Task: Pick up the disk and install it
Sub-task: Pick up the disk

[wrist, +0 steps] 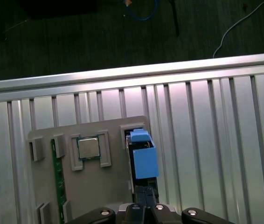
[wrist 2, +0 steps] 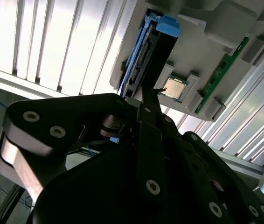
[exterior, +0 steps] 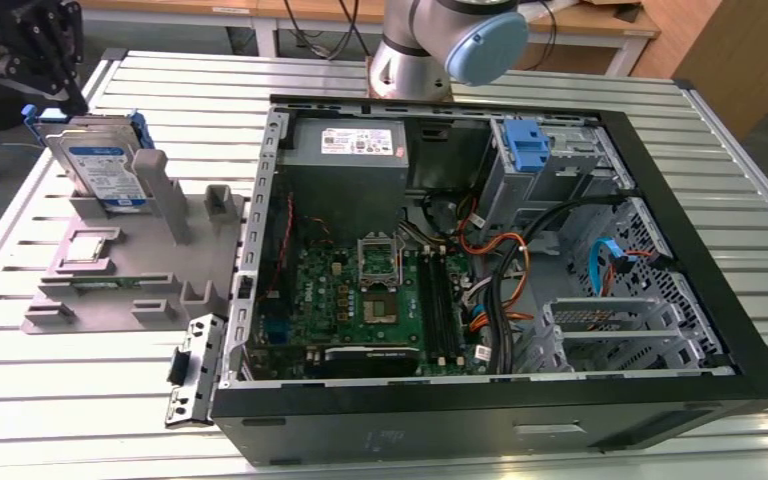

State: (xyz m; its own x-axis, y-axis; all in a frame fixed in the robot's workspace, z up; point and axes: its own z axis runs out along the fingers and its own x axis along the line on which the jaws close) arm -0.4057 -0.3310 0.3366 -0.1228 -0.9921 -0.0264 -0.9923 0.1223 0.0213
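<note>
Disk point(exterior: 103, 168) upright in gray holder point(exterior: 115, 292)

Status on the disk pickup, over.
Hand just above the disk. Disk upright in the grey holder, not lifted. Nothing seen between hand and disk.

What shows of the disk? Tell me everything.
The disk is a silver metal drive with a white-and-blue label, framed by a bright blue plastic carrier. It stands upright on edge in the grey holder at the exterior view's left, outside the computer case. The claw is just above it; contact cannot be told.
</note>
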